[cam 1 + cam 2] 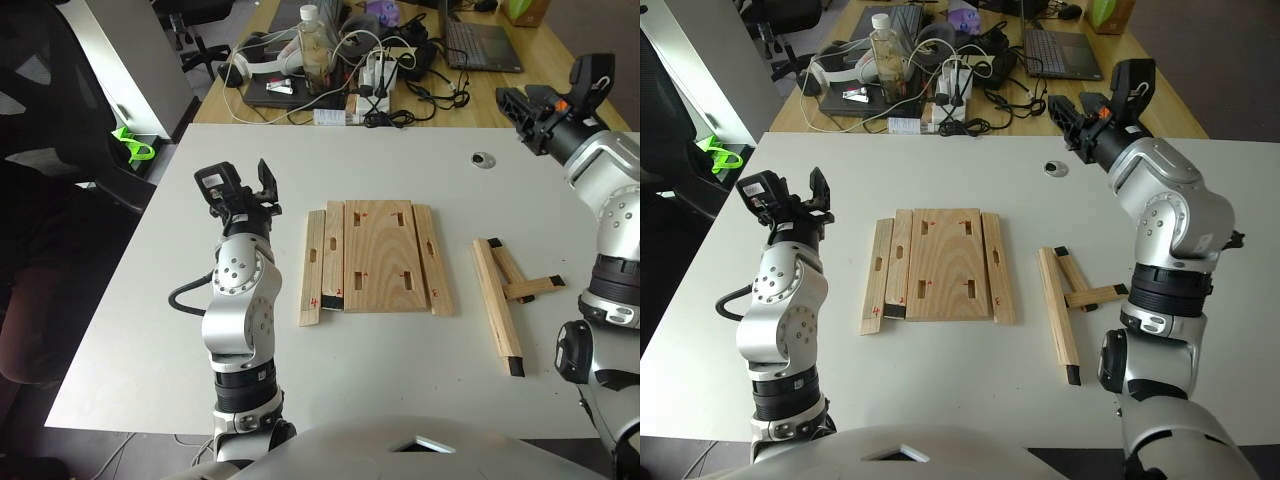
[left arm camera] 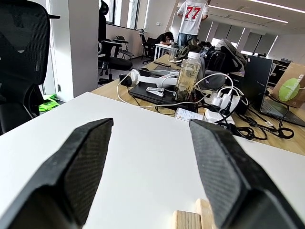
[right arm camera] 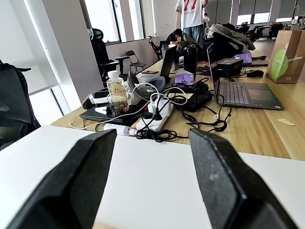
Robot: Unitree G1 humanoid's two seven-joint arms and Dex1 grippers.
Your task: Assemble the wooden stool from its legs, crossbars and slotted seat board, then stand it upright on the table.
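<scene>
Your left gripper (image 2: pixel 150 125) is holding its two fingers about half open with nothing between them. It is hanging above the white table (image 1: pixel 130 300), just to the left of the wooden parts. Your right gripper (image 3: pixel 152 134) is also standing about half open and empty; it is hovering over the far right part of the table, well apart from every piece of wood.

The slotted seat board (image 1: pixel 378 255) is lying flat in the middle of the table and is showing four slots. Two narrow slats (image 1: pixel 333 255) are lying side by side along its left edge, and one more slat (image 1: pixel 434 260) is lying against its right edge. To the right of this group, apart from it, a long bar (image 1: pixel 498 308) is lying on the table. A shorter bar (image 1: pixel 507 266) is lying just beside it, and a small crosspiece (image 1: pixel 532 288) is sticking out to the right. All the pieces are lying flat.

Behind the table, a wooden desk (image 1: pixel 560 90) is carrying a bottle (image 1: pixel 313 45), a laptop (image 1: pixel 480 45) and many cables (image 1: pixel 400 70).
</scene>
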